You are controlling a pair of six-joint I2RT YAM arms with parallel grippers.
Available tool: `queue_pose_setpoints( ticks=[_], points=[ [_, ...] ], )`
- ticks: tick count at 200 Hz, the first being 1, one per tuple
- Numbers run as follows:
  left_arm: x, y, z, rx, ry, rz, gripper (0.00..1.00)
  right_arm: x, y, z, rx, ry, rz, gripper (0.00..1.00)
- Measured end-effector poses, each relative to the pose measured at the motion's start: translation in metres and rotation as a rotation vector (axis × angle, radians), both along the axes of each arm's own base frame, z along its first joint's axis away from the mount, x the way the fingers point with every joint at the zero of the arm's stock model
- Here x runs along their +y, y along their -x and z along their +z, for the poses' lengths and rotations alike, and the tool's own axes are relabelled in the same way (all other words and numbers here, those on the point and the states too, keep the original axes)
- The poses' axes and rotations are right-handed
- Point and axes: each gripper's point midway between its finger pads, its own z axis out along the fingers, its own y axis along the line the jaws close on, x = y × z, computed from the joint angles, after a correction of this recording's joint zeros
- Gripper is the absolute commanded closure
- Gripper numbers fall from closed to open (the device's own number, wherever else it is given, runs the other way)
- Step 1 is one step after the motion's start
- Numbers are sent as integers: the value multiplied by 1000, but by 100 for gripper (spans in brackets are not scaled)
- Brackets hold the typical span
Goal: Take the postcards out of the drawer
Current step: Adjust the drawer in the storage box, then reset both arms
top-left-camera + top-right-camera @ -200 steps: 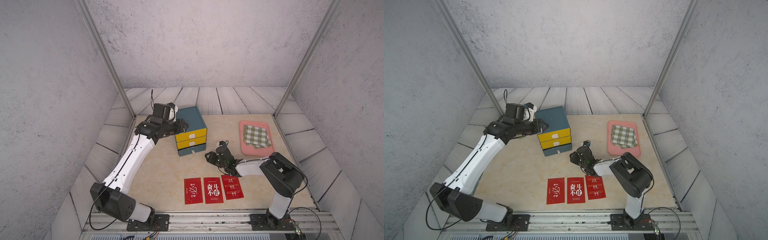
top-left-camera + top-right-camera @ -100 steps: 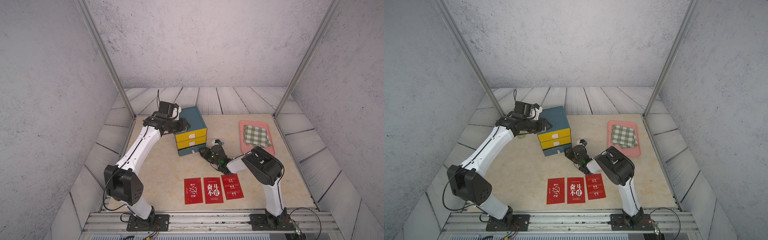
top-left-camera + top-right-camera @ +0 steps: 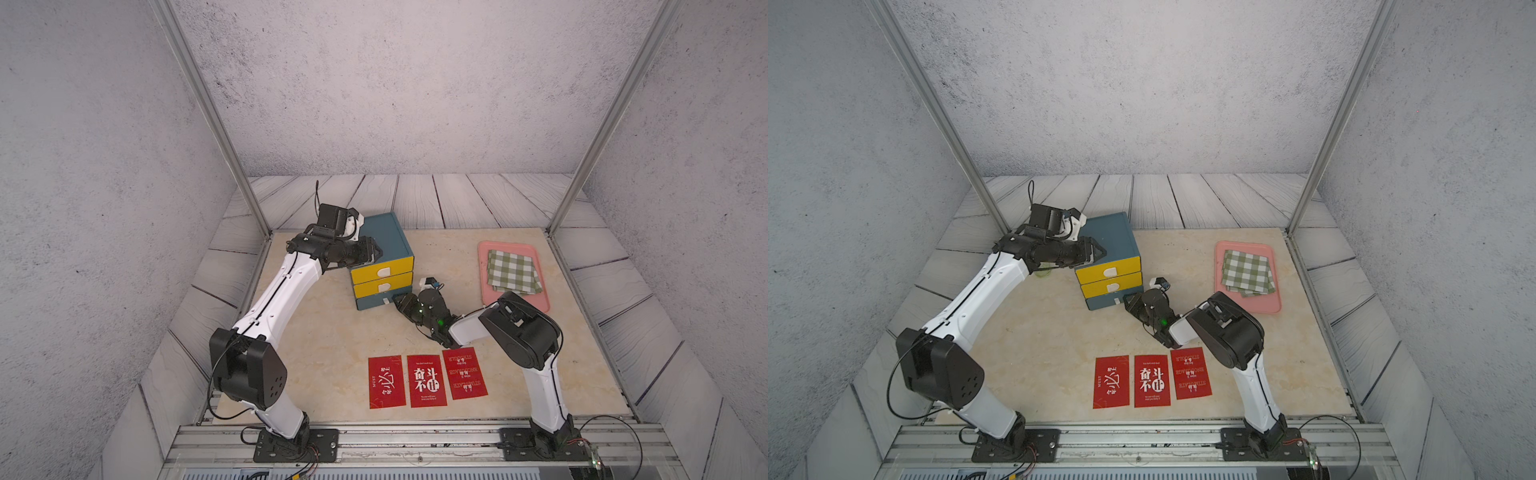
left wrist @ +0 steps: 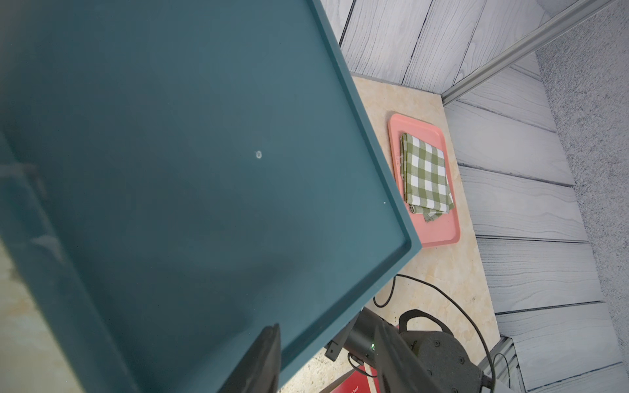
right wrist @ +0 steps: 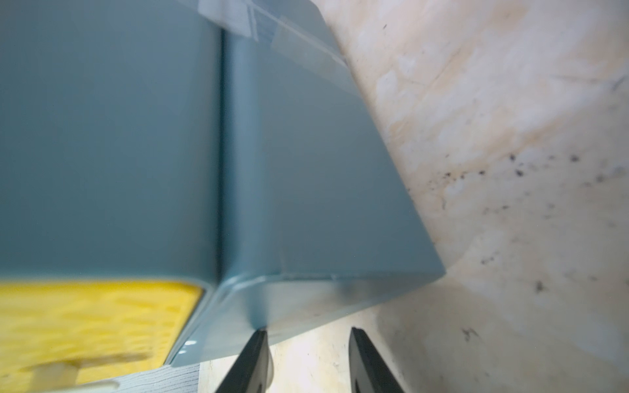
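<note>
Three red postcards (image 3: 427, 380) lie flat, side by side, at the front of the table (image 3: 332, 332), well apart from the drawer unit (image 3: 384, 239), whose drawers look closed. We judge them light, thin, fairly stiff and slick, so an exposed edge is the place to pinch. The left gripper (image 4: 326, 357) hovers, fingers apart, over the unit's teal top. The right gripper (image 5: 306, 360), fingers apart and empty, sits low at the bottom drawer (image 3: 374, 301). A pink tray (image 3: 507, 246) holding a checked cloth (image 3: 513, 272) stands off to one side, and only the right arm's forearm hangs near the cards.
</note>
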Motion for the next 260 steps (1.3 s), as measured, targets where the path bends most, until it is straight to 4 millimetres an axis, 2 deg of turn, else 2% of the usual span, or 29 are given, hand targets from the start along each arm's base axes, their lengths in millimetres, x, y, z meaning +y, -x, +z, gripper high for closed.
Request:
queue_pose_setpoints(
  ticks=[25,43,53,54,55,56,59,73,88,102,118,130,141,150,162,171,184,208,221,237,260],
  points=[
    [6,-5,9,-32,12,19,41,-11,14,-8,19,50,11,58],
    [20,-4,27,-89,24,55,29,-22,26,-2,22,101,26,57],
    [31,0,40,-141,26,78,22,-28,30,12,0,127,37,55],
    [33,0,41,-144,28,84,18,-28,31,13,-1,130,37,55],
    [34,1,41,-147,30,89,18,-29,31,15,-3,131,39,55],
    [36,1,43,-153,30,96,9,-29,32,17,-5,131,39,55],
    [39,4,47,-173,28,99,5,-31,33,22,-15,137,42,55],
    [61,17,59,-251,26,160,4,-40,38,55,-81,159,49,53],
    [86,30,60,-324,6,234,4,-54,45,92,-157,191,42,50],
    [108,40,46,-350,-22,300,4,-74,53,125,-232,240,31,43],
    [134,47,14,-329,-64,378,4,-103,57,154,-299,291,9,35],
    [151,51,-11,-303,-101,426,4,-136,54,168,-320,333,-28,31],
    [164,56,-33,-288,-148,461,4,-173,47,174,-322,386,-85,27],
    [172,60,-47,-284,-186,480,4,-205,42,173,-308,439,-129,23],
    [181,64,-62,-287,-234,505,4,-242,40,170,-289,512,-174,11],
    [190,66,-73,-295,-275,533,4,-263,40,166,-276,558,-187,4],
    [202,69,-92,-309,-331,580,4,-287,41,159,-256,620,-190,0],
    [221,81,-135,-319,-438,634,4,-319,40,143,-226,714,-191,1],
    [231,87,-152,-327,-499,655,4,-333,41,129,-223,783,-200,1],
    [238,85,-159,-342,-557,657,4,-344,46,103,-231,876,-203,1],
    [240,63,-159,-381,-607,631,4,-359,55,59,-215,979,-212,1]
  ],
)
